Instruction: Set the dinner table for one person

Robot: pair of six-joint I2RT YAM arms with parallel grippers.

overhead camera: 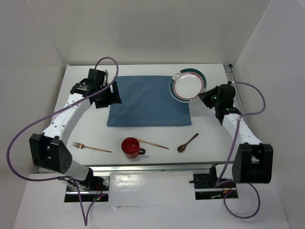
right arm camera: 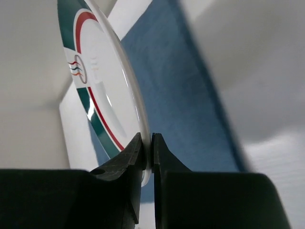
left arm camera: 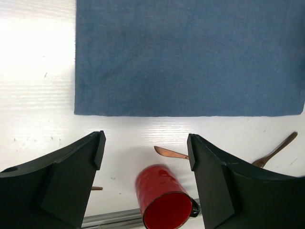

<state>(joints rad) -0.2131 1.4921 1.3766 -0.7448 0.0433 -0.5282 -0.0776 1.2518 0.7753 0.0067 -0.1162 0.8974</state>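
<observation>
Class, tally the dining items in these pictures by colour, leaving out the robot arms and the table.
Blue: 1, the placemat
Red: 1, the mug
Copper: 3, the fork, the spoon and a third utensil
White with green and red bands: 1, the plate
Total: 6

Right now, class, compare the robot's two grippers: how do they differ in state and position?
The left gripper stands wide open and holds nothing; the right gripper is shut on the plate's rim. The left gripper hovers at the blue placemat's left edge; the right gripper is beside its far right corner. Both have black fingers.
</observation>
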